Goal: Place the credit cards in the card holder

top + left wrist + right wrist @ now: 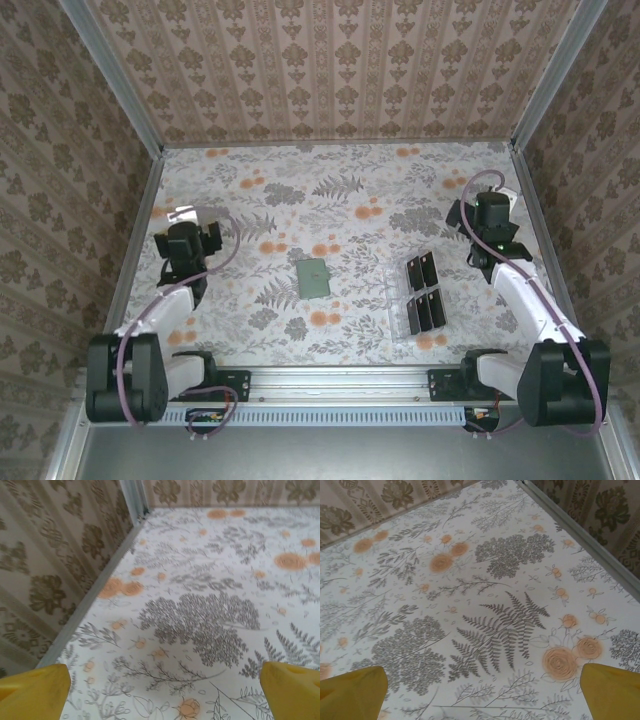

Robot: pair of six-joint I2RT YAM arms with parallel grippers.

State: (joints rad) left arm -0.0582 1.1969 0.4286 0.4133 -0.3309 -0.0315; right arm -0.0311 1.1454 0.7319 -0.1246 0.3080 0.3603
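Flat, roughly square sage-green card holder (313, 278) lay mid-table. To its right, thin black rectangular credit cards (427, 271) stood in a clear plastic slotted rack (401, 306). Left gripper (188, 243) and right gripper (489, 226) sat well apart over the floral table (330, 200), yellow fingers (31, 692) spread wide, empty.

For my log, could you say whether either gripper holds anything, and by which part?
Nothing is held; the left gripper and right gripper have open, empty jaws.
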